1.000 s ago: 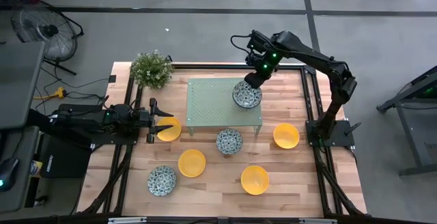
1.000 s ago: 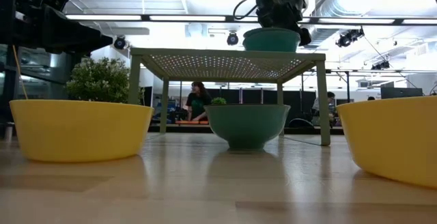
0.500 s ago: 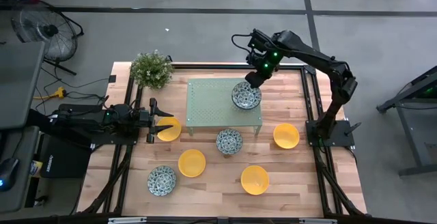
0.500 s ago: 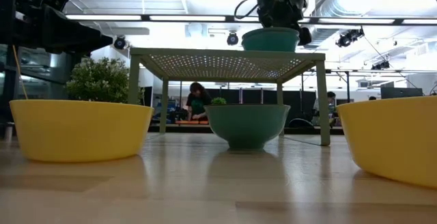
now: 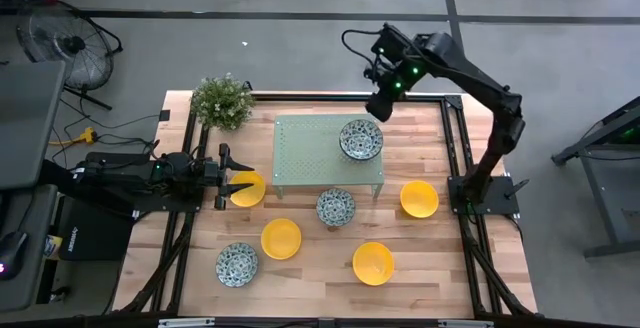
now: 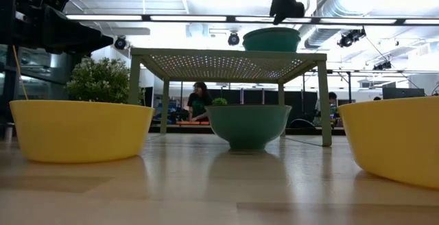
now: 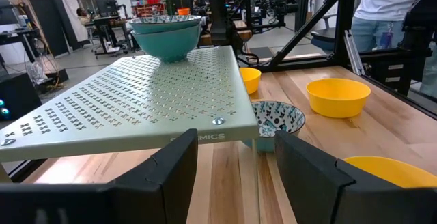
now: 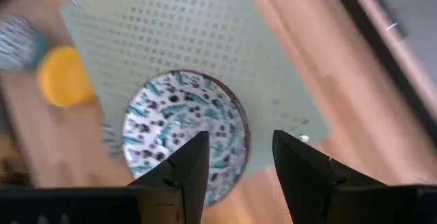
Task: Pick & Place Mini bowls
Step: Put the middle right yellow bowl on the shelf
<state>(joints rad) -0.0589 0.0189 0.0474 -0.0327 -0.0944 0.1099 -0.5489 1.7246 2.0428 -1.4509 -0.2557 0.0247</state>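
The right pincer (image 5: 378, 109) hangs empty with its fingers apart above the far edge of the pale green perforated stand (image 5: 310, 148), clear of the patterned mini bowl (image 5: 361, 139) that sits on the stand's right end. The left pincer (image 5: 240, 178) waits well above the table at the bench's (image 5: 320, 278) left side, fingers about half open, just beside a yellow mini bowl (image 5: 250, 190). Another patterned bowl (image 5: 336, 207) rests on the bench in front of the stand.

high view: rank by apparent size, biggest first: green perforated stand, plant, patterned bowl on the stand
1. Green perforated stand, clearly largest.
2. Plant, smaller footprint than the stand.
3. Patterned bowl on the stand, smallest.
The bowl sits raised, slightly nearer the camera, but the order is still clear.
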